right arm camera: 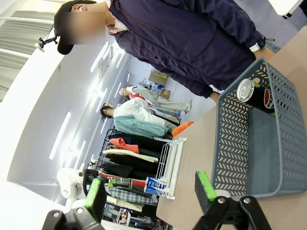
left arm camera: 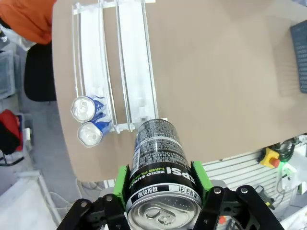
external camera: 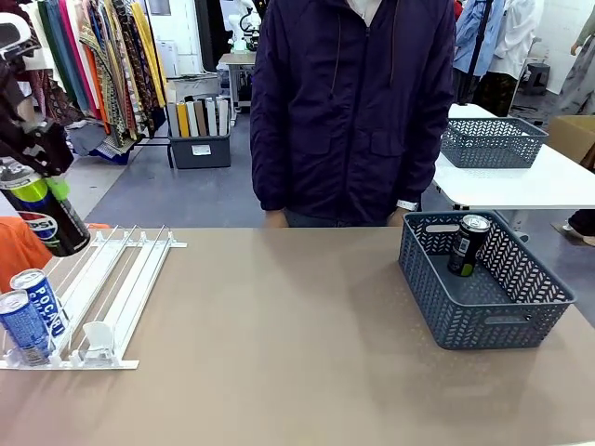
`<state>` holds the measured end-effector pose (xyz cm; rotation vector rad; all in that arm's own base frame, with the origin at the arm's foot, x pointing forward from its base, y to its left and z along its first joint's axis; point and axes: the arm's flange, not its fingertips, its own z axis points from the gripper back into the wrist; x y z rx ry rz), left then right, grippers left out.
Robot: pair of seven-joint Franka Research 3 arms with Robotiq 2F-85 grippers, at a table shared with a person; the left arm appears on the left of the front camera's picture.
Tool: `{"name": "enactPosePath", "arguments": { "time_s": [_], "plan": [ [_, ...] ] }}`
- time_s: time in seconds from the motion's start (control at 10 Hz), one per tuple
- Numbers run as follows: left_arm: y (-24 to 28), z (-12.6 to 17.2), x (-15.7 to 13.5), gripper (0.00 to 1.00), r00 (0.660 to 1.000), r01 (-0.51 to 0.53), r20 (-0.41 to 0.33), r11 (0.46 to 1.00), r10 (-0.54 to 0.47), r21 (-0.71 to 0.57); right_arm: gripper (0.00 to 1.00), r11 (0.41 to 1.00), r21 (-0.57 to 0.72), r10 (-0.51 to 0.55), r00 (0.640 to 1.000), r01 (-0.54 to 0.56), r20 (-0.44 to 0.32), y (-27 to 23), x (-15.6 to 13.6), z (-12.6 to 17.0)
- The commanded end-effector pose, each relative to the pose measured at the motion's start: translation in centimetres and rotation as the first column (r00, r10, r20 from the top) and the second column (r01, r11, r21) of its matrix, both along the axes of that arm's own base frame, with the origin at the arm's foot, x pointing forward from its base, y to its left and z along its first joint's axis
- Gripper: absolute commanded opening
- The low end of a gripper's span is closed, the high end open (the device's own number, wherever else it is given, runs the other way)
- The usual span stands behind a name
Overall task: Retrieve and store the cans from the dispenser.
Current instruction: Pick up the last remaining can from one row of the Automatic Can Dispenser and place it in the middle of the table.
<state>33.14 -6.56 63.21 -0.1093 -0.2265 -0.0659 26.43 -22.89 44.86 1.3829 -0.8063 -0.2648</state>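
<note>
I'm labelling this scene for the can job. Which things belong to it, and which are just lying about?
Job: Pepsi can in the left gripper; two blue cans in the dispenser; black can in the grey basket.
Lying about: second basket on the far white table; clothes rack; grey bin of rolls.

- The dispenser (external camera: 112, 288) lies on the left side of the bench (external camera: 279, 353).
- Two cans (external camera: 28, 321) stand side by side at its near end, in the leftmost lanes.
- The basket (external camera: 535, 297) sits at the right, with one can (external camera: 468, 244) inside.
- The left tool (left arm camera: 160, 184) holds a fourth can (left arm camera: 158, 148) up over the bench's left end.
- A person (external camera: 353, 111) stands behind the far edge.
</note>
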Motion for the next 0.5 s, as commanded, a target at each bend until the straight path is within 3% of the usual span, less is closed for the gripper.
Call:
{"name": "enactPosePath", "arguments": {
  "time_s": [0.0,0.2,0.4],
  "plan": [
    [-0.1,0.2,-0.2,0.0,1.0,0.005,0.008,1.0,-0.005,0.001,1.0,0.999,0.032,-0.012,1.0,0.012,0.003,0.1,0.2,0.7],
    [0.0,-0.2,0.0,0.0,1.0,0.0,-0.004,1.0,0.0,0.0,1.0,0.999,0.032,-0.012,1.0,0.012,0.003,0.1,0.2,0.7],
    [-6.7,-2.1,4.2,0.0,0.998,0.066,0.024,0.998,-0.066,0.011,1.0,0.999,0.032,-0.012,1.0,0.012,0.003,0.1,0.2,0.7]
  ]
}}
